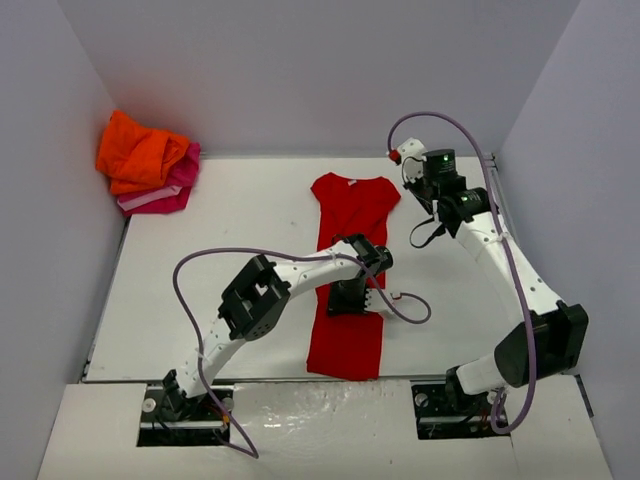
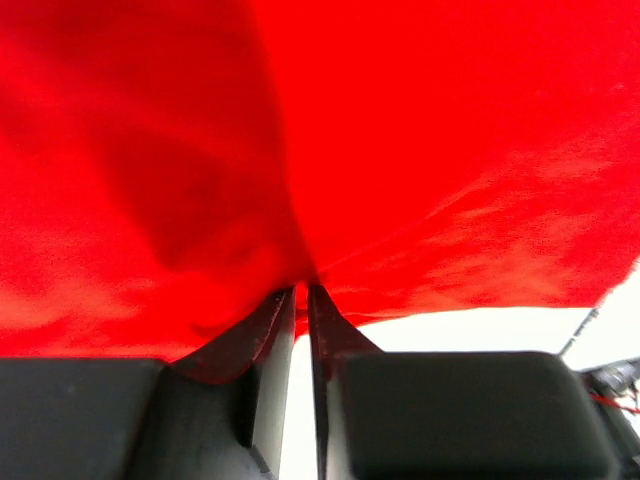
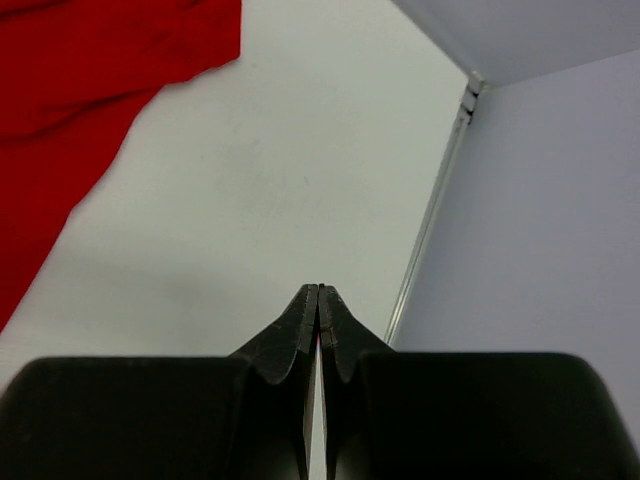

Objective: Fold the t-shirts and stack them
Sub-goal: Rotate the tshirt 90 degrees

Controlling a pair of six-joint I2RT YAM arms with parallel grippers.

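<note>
My L gripper is barely cracked at the red tee, cant tell if it's pinching; R gripper pressed together, empty.

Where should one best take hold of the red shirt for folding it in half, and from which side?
Probably the near hem, at its corners, from the near side. The red shirt lies flat as a long narrow strip, collar far, so the hem is a straight free edge nearest the robot, ready to lift toward the collar.
</note>
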